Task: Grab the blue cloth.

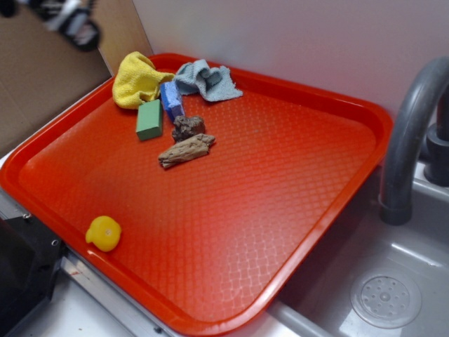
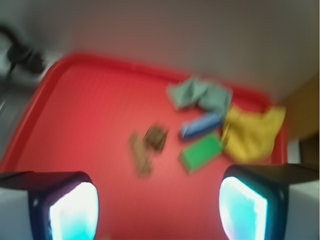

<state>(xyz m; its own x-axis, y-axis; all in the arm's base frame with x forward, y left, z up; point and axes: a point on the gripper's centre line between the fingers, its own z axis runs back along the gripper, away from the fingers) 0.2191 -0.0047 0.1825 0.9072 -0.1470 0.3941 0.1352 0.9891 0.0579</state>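
Observation:
The blue cloth (image 1: 207,79) is a crumpled pale grey-blue rag at the far edge of the red tray (image 1: 280,175), next to the yellow cloth (image 1: 137,78). In the blurred wrist view it lies at upper right of centre (image 2: 200,94). My gripper (image 2: 159,205) is open and empty, its two fingers (image 2: 75,210) wide apart, high above the tray and well short of the cloth. In the exterior view only a blurred part of the arm (image 1: 70,21) shows at top left.
On the tray lie a bright blue sponge block (image 1: 171,100), a green block (image 1: 149,119), two brown wood pieces (image 1: 186,144) and a yellow toy (image 1: 103,233) near the front left rim. A grey sink (image 1: 379,295) with a faucet (image 1: 410,133) is to the right.

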